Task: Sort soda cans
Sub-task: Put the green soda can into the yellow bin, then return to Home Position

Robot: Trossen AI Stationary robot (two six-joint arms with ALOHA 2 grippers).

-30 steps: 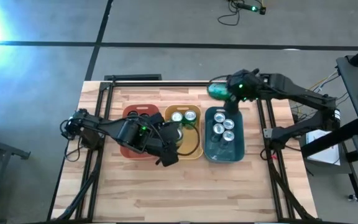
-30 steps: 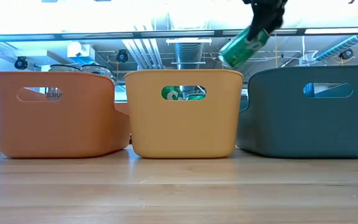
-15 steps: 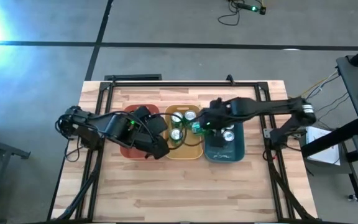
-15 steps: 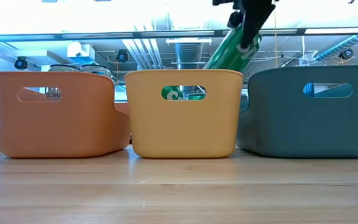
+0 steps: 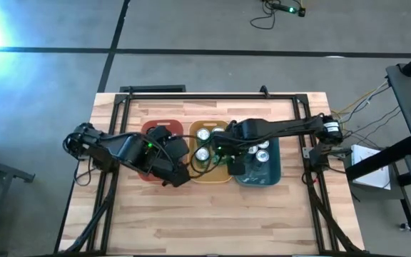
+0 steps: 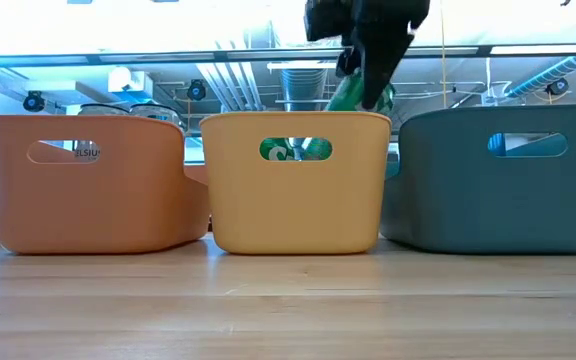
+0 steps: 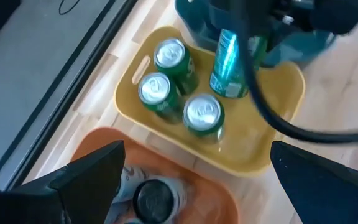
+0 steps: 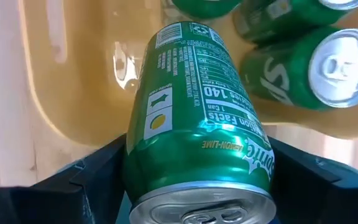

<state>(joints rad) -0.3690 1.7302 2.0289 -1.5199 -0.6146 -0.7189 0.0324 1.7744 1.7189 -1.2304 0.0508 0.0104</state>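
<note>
Right wrist view: right gripper clamps a green can over the yellow bin.

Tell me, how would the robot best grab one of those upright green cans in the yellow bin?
From straight above, fingers closing across its round sides just under the silver top. The upright green can stands close beside its neighbours in the yellow bin, so only its top is clear.

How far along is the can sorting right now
Done: three green cans stand in the yellow bin, silver-topped ones in the teal bin. In hand: the right pincer lowers a fourth green can into the yellow bin. Left: no cans show loose on the table.
</note>
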